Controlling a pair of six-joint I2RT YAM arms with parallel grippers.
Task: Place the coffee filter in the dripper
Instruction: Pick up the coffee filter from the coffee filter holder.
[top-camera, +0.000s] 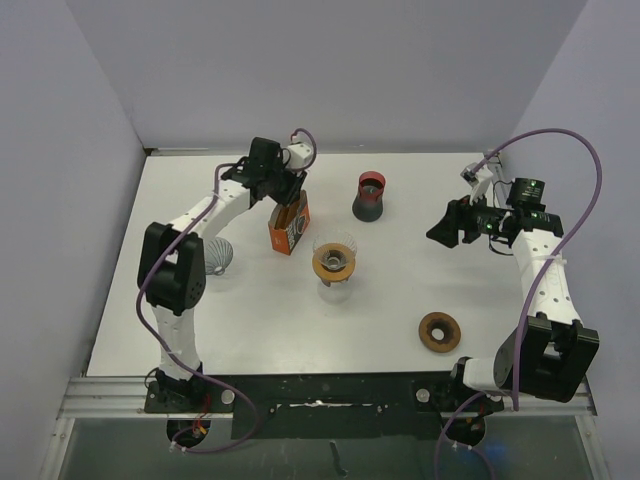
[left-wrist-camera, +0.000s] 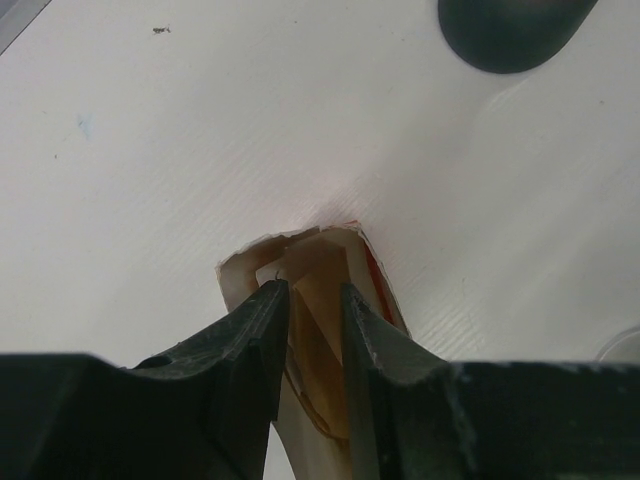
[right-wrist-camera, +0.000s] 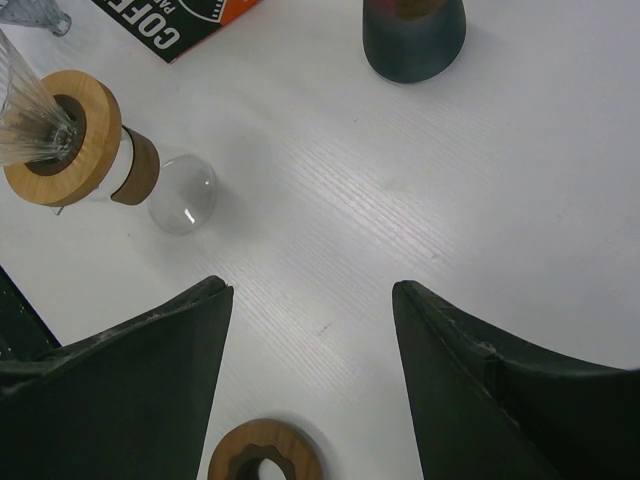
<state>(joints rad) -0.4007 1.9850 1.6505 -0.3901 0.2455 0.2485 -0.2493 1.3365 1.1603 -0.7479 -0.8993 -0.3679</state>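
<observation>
- Two claws: left claw (left-wrist-camera: 312, 290) is closing narrow on coffee filter (left-wrist-camera: 312, 256) inside filter box (top-camera: 288, 228), just left of dripper (top-camera: 334, 262); right claw (right-wrist-camera: 310, 290) is hanging wide.
- Pickup is likely proceeding; next move is calling for single-sheet lift-out.

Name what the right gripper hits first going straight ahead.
Probably bare table, in the gap between carafe and cup; the open right gripper tilts down toward it. Depth is hard to judge.
</observation>
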